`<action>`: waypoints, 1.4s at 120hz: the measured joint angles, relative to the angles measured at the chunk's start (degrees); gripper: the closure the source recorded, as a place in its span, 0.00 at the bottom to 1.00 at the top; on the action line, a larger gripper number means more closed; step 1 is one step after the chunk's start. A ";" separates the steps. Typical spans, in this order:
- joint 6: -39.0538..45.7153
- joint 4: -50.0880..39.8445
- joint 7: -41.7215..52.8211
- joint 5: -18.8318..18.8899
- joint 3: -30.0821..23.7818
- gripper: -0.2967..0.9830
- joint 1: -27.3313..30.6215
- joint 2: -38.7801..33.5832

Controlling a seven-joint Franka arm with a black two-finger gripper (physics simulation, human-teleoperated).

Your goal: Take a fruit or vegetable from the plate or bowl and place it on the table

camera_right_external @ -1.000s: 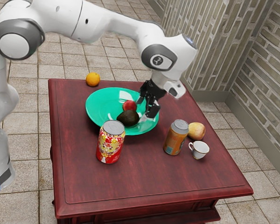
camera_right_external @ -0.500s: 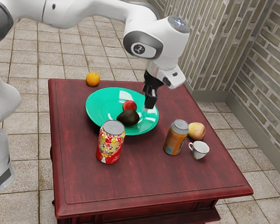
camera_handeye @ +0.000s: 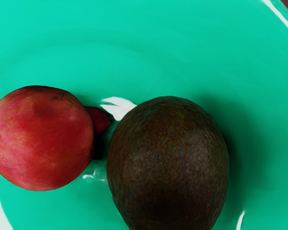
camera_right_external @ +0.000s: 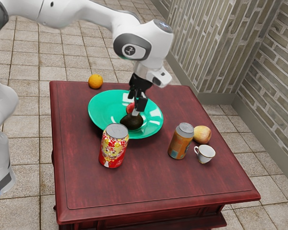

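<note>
The fingers of the gripper (camera_right_external: 136, 104) are apart and hold nothing. They are over the dark avocado (camera_handeye: 168, 163), which sits in the wide green bowl (camera_right_external: 97, 118) with the red pomegranate (camera_handeye: 41, 139) just beside it. A red and yellow can (camera_right_external: 113, 147) stands near the bowl. An orange can (camera_right_external: 180, 142), a round tan fruit (camera_right_external: 202, 134) and a white cup (camera_right_external: 206, 153) are close together on the red table (camera_right_external: 149, 182).

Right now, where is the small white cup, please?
The cup sits on the red wooden table, toward the exterior view's right, beside the orange metal can and yellowish round fruit.
</note>
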 joint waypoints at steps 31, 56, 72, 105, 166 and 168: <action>1.90 -2.14 -0.68 -0.74 0.05 0.23 0.61 -1.22; 3.95 -6.11 -1.02 -1.81 0.11 0.23 2.36 -2.61; 4.69 -6.57 -1.14 -1.99 0.02 0.23 2.68 -2.91; 5.41 -6.55 -0.83 -1.04 -0.02 0.23 3.49 -3.35; 8.03 -6.18 0.31 1.31 0.54 0.23 2.47 -3.11; 8.20 -6.18 0.35 1.32 0.57 0.23 2.37 -3.06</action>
